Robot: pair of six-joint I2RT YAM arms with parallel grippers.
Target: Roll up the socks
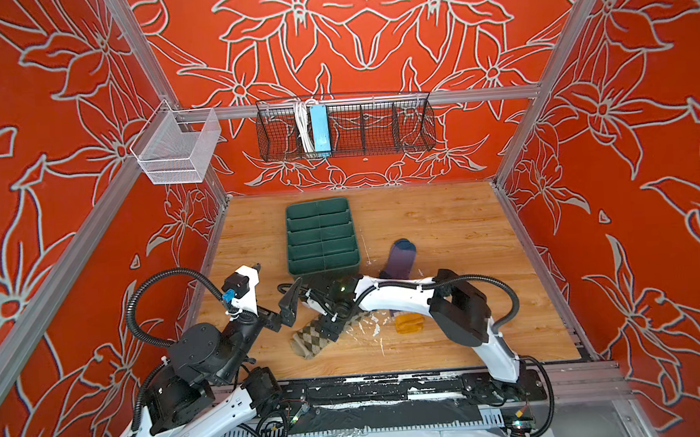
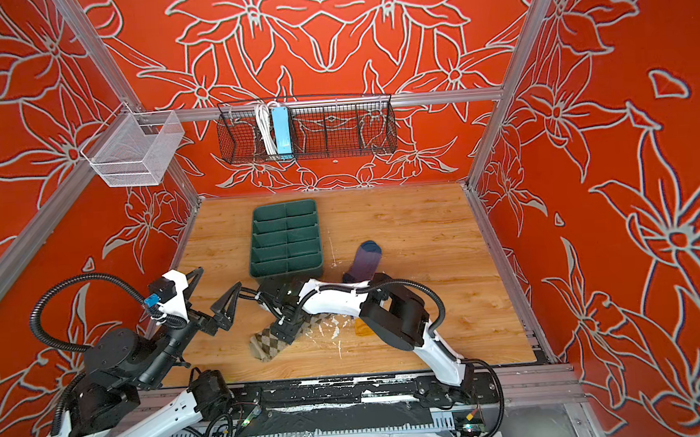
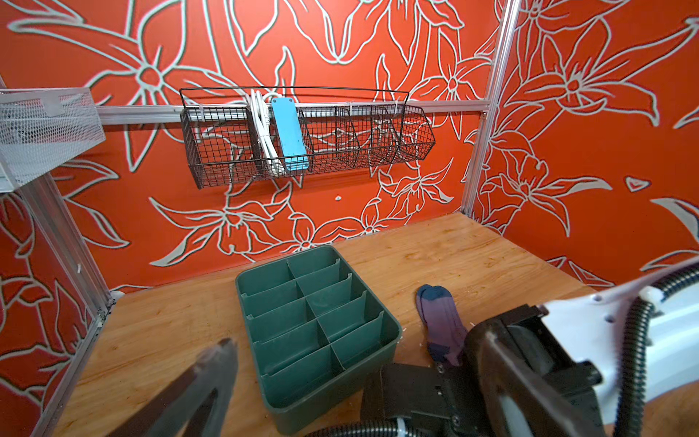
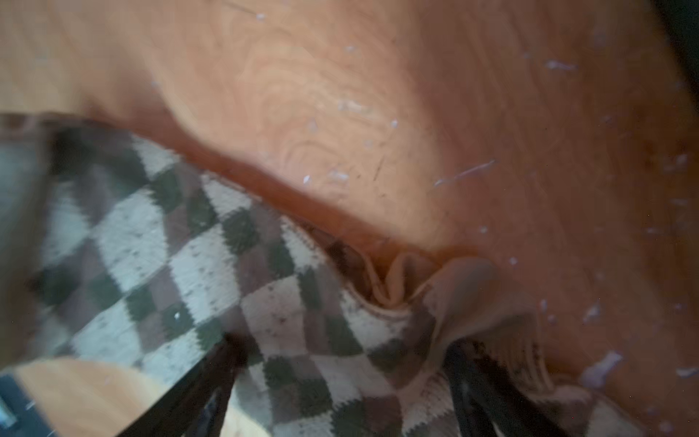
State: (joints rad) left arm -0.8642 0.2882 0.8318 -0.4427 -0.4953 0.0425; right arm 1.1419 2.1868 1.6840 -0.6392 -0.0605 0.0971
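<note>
Unrolled, both on counter (image 1: 445, 230): argyle sock (image 1: 310, 342) near front, right gripper (image 4: 342, 348) spread astride its middle, by the bunched heel, seemingly to begin rolling; purple sock (image 1: 400, 258) partly under that arm; left gripper (image 1: 293, 298) spread, empty, standing clear.

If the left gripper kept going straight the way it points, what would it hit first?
Probably the green tray, near its front corner: the left gripper, open, aims at it. The right arm's wrist sits close beside that line, so I can't be sure.
</note>
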